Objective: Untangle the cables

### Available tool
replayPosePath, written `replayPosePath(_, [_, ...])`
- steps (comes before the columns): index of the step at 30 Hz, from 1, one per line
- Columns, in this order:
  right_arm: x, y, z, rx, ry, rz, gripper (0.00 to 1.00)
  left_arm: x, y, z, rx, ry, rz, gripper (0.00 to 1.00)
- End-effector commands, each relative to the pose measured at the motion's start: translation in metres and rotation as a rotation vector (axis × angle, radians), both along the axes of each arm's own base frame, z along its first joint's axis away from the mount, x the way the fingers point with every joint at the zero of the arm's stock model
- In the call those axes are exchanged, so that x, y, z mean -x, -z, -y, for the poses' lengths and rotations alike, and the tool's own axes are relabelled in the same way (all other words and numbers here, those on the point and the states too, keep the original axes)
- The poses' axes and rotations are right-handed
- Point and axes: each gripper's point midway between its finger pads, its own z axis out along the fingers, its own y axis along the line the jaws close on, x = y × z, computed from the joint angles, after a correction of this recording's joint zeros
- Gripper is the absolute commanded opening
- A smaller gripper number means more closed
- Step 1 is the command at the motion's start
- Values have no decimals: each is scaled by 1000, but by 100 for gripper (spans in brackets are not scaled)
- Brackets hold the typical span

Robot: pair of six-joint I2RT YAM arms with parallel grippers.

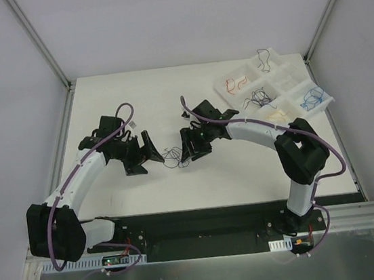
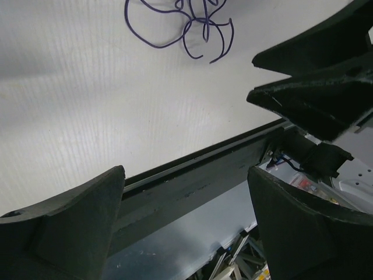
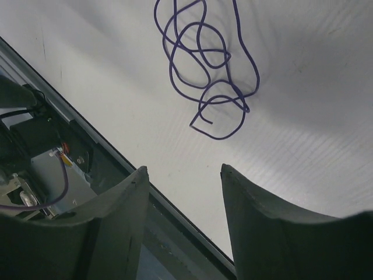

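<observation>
1. Your cables point(image 1: 173, 158) are one small knot of thin purple wire. It lies flat on the white table point(image 1: 246, 174), near its centre.
2. In the wrist views you see several loops crossing over one another. Loose cut ends stick out of the bundle.
3. Your left claw point(image 1: 152, 147) sits at about 10 o'clock from the knot, just beside it, with its tips pointing toward it.
4. Its jaws stand wide apart and hold nothing. In the left wrist view the fingers point(image 2: 64, 233) frame bare table, and the knot lies at 12 o'clock beyond the tips, touching neither.
5. Your right claw point(image 1: 188, 148) sits at about 2 o'clock from the knot, facing the left claw across it.
6. Its jaws are parted too, with nothing between them. In the right wrist view the fingers point(image 3: 274, 233) are clear of the knot, which lies at 12 o'clock ahead of them.
7. A clear tray point(image 1: 288, 71) sits toward 2 o'clock on the table, well apart from the knot. Its compartments hold other wires: red, dark, yellow and blue.
</observation>
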Motion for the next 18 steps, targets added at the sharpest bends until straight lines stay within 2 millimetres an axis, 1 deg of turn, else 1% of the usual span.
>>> replayPosePath(1, [-12, -2, -22, -40, 17, 26, 54, 12, -5, -1, 28, -42, 1, 86])
replayPosePath(3, [-16, 1, -27, -43, 55, 5, 50, 16, -3, -2, 27, -51, -8, 85])
replayPosePath(5, [-19, 6, -28, -33, 101, -26, 42, 19, -3, -1, 36, -57, -13, 85])
replayPosePath(11, [-23, 27, -27, 6, 172, -61, 42, 22, -8, -3, 41, -74, 11, 85])
replayPosePath(16, [-36, 32, -35, 12, 178, -45, 41, 28, -6, -3, 44, -86, 4, 85])
replayPosePath(18, [-38, 33, -41, 3, 167, -55, 39, 30, -5, -4, 45, -92, 3, 85])
